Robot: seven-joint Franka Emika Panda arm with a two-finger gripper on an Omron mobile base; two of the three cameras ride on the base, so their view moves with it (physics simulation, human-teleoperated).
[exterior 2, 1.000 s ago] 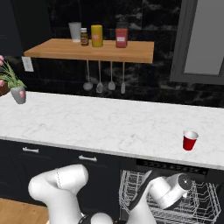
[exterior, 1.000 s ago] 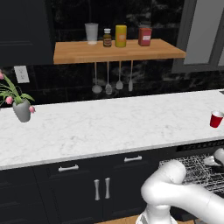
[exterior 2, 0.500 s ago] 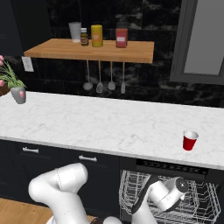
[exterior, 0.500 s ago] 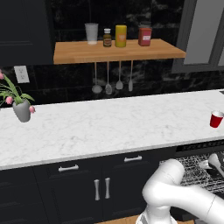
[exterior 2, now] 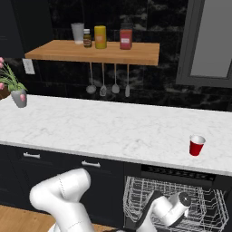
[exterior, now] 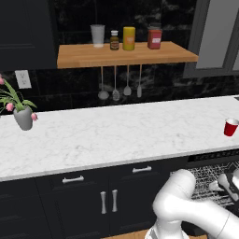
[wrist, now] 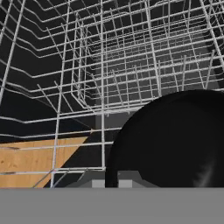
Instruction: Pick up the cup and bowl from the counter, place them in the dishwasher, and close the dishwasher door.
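The small red tapered plastic cup (exterior: 230, 127) (exterior 2: 196, 145) stands upright on the long white marble-look worktop (exterior: 107, 135) (exterior 2: 104, 129), near its right end and well apart from me. Below it the black built-in dishwasher (exterior 2: 176, 174) is open, its light wire dish rack (exterior 2: 136, 204) (exterior: 210, 175) (wrist: 100, 74) showing; the drop-down door is cut off by the picture edges.

My tool (wrist: 111, 183) is low inside that rack, its fingers drawn together on the rim of a round black bowl (wrist: 175, 140), which blocks much of the hand view. How firmly the bowl sits on the wires I cannot make out. The tool shows in both base views, only partly in the left one.

Further out, a grey vase of pink flowers (exterior: 22, 116) (exterior 2: 19, 97) stands at the worktop's left end, to the left of a wooden wall shelf (exterior: 126, 53) (exterior 2: 95, 50).
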